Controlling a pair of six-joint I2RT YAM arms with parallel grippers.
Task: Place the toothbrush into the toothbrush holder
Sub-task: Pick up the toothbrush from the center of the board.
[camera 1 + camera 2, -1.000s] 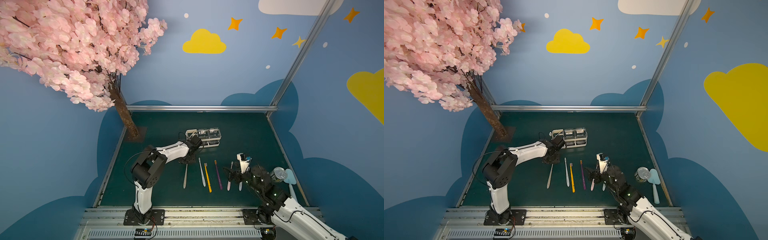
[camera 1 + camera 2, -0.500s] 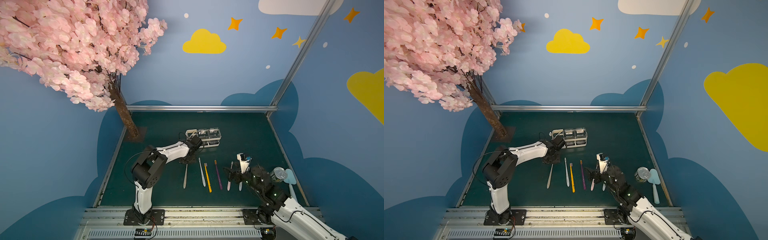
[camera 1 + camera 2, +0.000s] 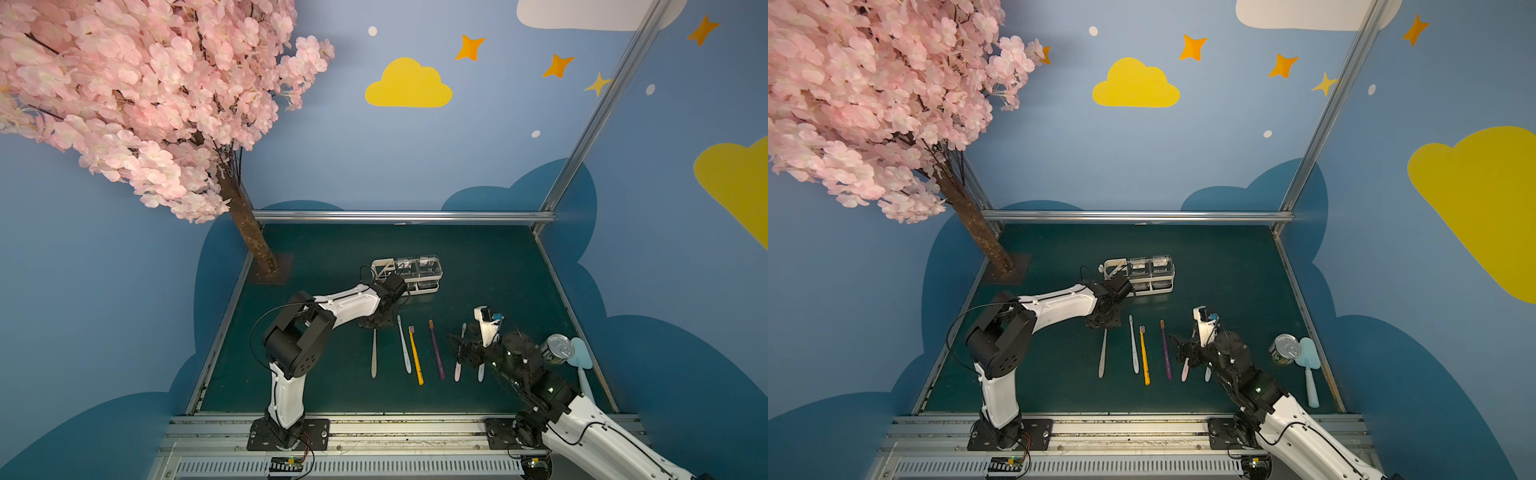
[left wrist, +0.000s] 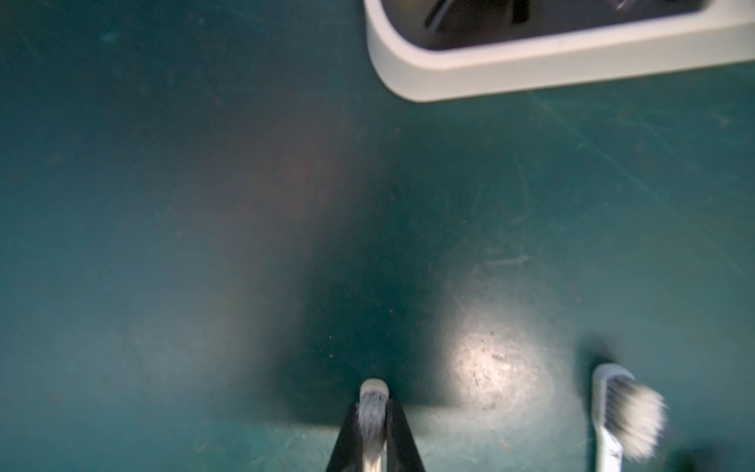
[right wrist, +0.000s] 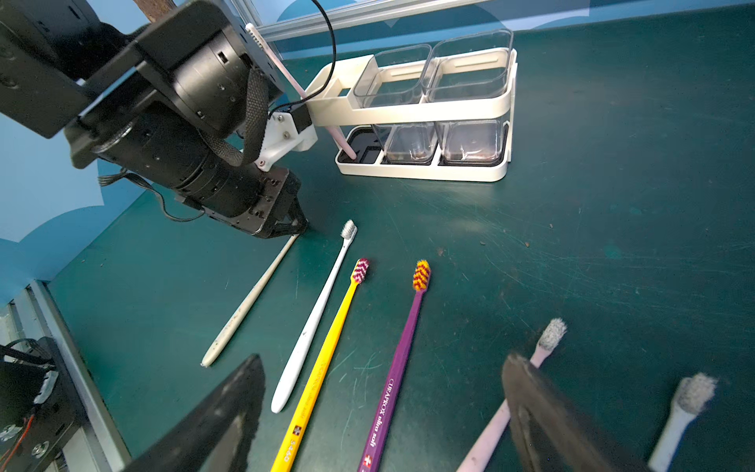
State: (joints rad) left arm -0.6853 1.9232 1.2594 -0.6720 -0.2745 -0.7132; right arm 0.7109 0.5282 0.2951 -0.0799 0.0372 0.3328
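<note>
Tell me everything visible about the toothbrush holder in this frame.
The holder is a white oblong two-level frame, seemingly plastic: a low base tray with a dark floor and a top rail. Two clear square cups sit side by side in the rail, reaching down to the base. The remaining end is a divided slot section, where a pink toothbrush leans, handle down, bristles up. The holder stands upright on the green mat, behind the row of loose toothbrushes.

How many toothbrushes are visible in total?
7. Six lie in a row on the mat: cream brush in the left gripper, white brush, yellow brush, purple brush, pink brush, pale blue brush. A second pink brush leans in the toothbrush holder. Others may be hidden.
</note>
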